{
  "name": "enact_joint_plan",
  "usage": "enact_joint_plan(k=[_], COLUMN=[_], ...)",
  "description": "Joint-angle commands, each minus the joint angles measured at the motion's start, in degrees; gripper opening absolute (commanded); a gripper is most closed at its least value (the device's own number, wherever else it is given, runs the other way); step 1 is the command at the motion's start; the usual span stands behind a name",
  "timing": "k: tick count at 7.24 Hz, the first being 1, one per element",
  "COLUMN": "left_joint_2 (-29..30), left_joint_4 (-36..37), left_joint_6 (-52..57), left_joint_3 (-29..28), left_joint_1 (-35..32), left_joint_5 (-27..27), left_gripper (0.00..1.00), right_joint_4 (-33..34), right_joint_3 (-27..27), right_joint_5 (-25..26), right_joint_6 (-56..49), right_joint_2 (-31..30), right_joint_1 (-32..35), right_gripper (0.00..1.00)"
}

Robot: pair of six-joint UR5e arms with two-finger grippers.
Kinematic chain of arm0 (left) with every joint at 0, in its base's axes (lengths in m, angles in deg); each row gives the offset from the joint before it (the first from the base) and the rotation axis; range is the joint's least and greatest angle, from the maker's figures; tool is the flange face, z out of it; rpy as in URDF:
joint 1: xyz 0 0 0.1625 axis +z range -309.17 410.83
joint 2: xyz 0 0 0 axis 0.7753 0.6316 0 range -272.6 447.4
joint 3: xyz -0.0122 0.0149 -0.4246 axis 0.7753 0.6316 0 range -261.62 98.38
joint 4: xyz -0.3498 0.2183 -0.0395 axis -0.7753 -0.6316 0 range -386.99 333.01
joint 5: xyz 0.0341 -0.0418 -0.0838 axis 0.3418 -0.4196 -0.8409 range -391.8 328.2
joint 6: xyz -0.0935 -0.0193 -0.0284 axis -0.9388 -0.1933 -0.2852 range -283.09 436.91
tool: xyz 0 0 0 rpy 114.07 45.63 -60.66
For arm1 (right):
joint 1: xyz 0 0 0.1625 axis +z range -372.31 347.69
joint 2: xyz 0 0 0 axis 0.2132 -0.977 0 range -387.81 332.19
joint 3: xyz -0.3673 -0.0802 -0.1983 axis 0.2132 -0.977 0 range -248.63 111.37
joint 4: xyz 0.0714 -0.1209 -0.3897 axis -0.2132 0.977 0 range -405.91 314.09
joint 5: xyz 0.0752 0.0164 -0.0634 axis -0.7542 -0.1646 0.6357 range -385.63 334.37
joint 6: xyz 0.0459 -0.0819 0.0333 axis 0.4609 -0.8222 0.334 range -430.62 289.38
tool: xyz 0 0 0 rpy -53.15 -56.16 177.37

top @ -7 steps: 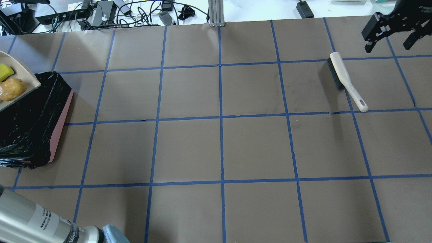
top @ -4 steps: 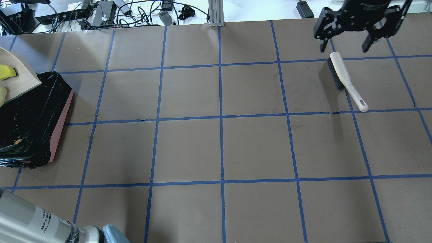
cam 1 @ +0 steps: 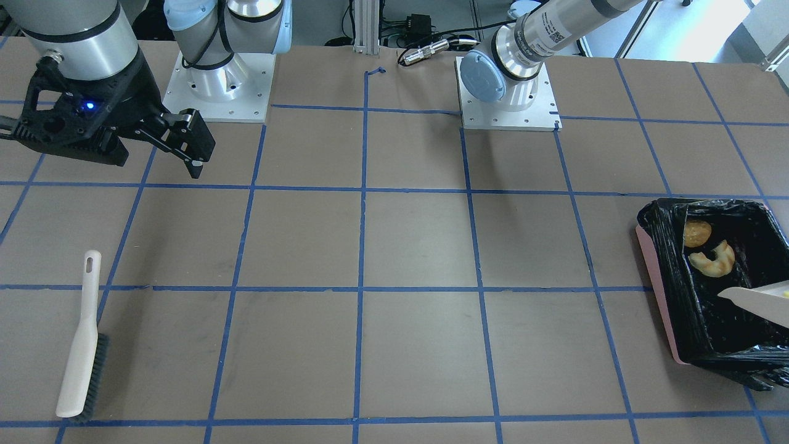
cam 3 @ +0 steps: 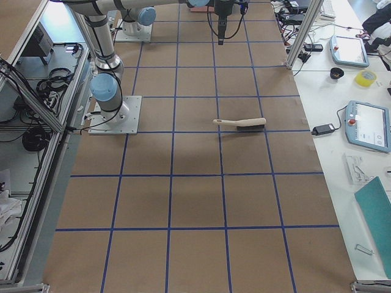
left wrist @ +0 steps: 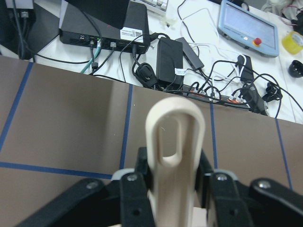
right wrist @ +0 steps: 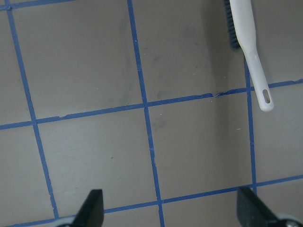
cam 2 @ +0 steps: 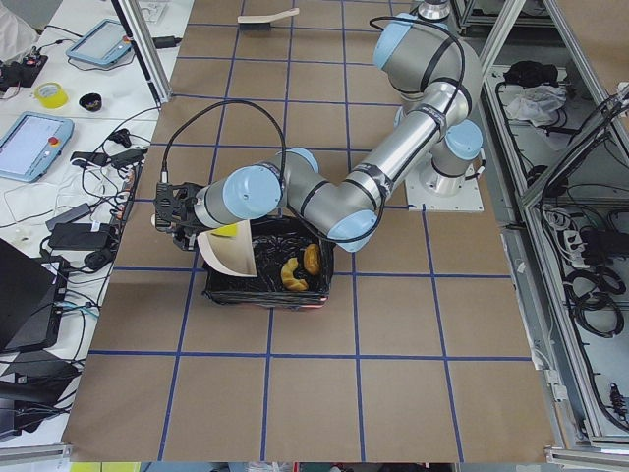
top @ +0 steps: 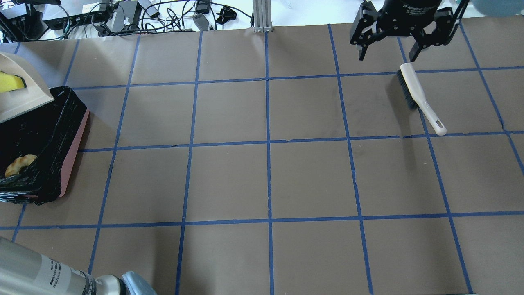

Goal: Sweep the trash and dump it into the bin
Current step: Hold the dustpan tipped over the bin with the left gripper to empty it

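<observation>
Clamping the tilted dustpan (top: pixel 28 94) over the bin (top: pixel 53 123), the left gripper (left wrist: pixel 174 189) may drop the seemingly stuck sponge (top: pixel 10 82) outside the rim; right gripper (top: pixel 387 55) gapes wide

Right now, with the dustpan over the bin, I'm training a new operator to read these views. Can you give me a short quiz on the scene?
1. True or false: the brush lies on the table, in no claw.
2. Which piece lies on the dustpan, not in the bin? A potato piece, B sponge, C crescent.
3. Fill in: the left claw is shut on the dustpan's ____.

Key: 1 true; 2 B; 3 handle.
</observation>
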State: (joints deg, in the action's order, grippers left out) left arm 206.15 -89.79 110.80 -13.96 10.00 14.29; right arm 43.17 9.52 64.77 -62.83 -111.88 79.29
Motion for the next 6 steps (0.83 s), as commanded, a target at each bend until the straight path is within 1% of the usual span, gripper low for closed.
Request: enact_joint_plan(k=[1, 2, 3, 4, 5, 6], left_joint_2=[-3.2, -4.6, -5.8, -7.2, -8.3, -9.2], left_joint_4=[0.0, -0.1, 0.0, 0.0, -0.1, -0.1], left_joint_6=[12.9, 19.1, 20.5, 22.5, 24.7, 25.0], left_joint_3=[5.2, 7.5, 9.8, 11.9, 13.3, 13.9], left_joint_1=[1.8, 2.3, 3.9, 4.4, 4.7, 5.1], left_joint_5=[-9.0, -14.6, -16.4, -18.1, -19.3, -19.3], left_gripper=[0.0, 0.0, 0.0, 0.0, 0.0, 0.0], right_joint_4=[4.8, 4.9, 4.8, 3.2, 2.5, 2.9], right_joint_3=[1.6, 4.2, 4.6, 4.4, 4.6, 4.3], right_joint_5=[-1.7, -1.4, -1.3, 3.9, 6.2, 5.8], right_joint_6=[-2.3, -1.9, -1.8, -2.1, -2.1, -1.7], right_joint_2=[0.3, -0.2, -0.2, -1.5, -2.7, -2.7], right_joint_1=[0.2, 0.2, 0.2, 0.2, 0.2, 0.2], right_gripper=[1.0, 1.0, 1.0, 1.0, 1.0, 1.0])
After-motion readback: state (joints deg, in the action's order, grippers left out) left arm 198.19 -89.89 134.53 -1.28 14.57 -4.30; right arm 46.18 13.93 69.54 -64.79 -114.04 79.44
